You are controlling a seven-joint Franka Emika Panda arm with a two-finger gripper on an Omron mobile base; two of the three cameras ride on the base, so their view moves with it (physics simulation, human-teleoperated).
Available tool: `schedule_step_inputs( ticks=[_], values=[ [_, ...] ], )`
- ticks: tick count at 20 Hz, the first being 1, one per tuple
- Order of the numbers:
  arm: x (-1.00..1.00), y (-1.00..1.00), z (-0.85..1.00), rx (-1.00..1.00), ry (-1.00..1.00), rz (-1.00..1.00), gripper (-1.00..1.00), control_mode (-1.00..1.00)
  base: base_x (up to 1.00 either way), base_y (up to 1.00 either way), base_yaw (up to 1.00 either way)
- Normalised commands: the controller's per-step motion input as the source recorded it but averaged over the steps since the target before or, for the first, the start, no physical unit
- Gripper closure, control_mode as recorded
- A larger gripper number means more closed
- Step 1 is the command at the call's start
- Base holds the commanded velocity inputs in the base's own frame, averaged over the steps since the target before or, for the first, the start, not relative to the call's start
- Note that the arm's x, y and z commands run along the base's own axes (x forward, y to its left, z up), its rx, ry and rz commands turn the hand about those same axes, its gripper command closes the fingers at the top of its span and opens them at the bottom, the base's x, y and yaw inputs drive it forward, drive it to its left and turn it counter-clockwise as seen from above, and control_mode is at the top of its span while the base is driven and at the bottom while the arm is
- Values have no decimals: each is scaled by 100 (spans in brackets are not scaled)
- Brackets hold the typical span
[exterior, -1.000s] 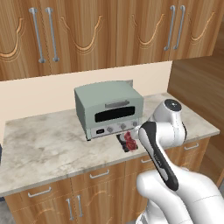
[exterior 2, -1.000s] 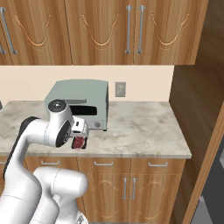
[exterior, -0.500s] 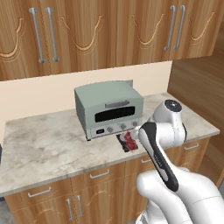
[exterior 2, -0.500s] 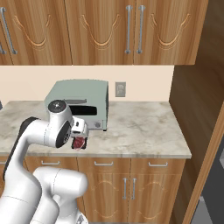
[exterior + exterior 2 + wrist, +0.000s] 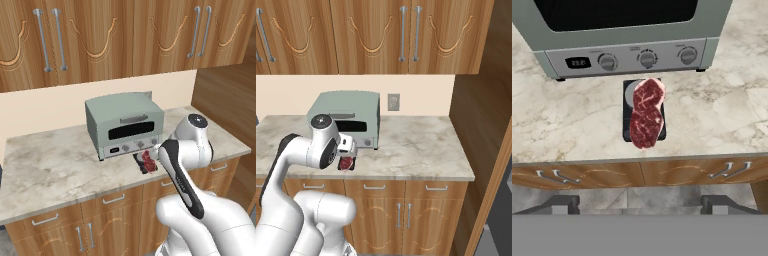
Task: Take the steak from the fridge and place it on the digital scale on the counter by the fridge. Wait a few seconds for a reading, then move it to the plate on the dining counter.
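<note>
Beige marbled stone forms the counter (image 5: 727,115), which sits over brown wooden cabinets with silver bar handles, in a rendered kitchen with more wooden cupboards on the wall above. One steak (image 5: 646,112) lies on the counter's one digital scale (image 5: 628,131), a small black rectangle with a round grey disc. The meat is a flat slab of raw red flesh streaked with white marbling and darker patches, longer than it is wide, and it covers most of the scale, leaving the disc's edge peeking out at one side and overhanging the scale's front edge. In the left base view the steak (image 5: 148,160) shows as a small red patch just in front of the toaster oven (image 5: 125,129), a single pale green box with a dark glass door, three knobs and a small display. The scale sits just beside the oven's front and near the counter's front edge. One white arm reaches over this spot. Its gripper (image 5: 640,205) hangs above the steak with its two dark fingertips (image 5: 559,204) spread wide, holding nothing and touching nothing.
</note>
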Motion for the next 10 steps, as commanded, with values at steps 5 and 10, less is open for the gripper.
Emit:
schedule_step_inputs(
  ticks=[5, 10],
  values=[
    [0, 0, 0, 0, 0, 0, -100, -100, 0, 0, 0],
    [0, 0, 0, 0, 0, 0, -100, -100, 0, 0, 0]
  ],
)
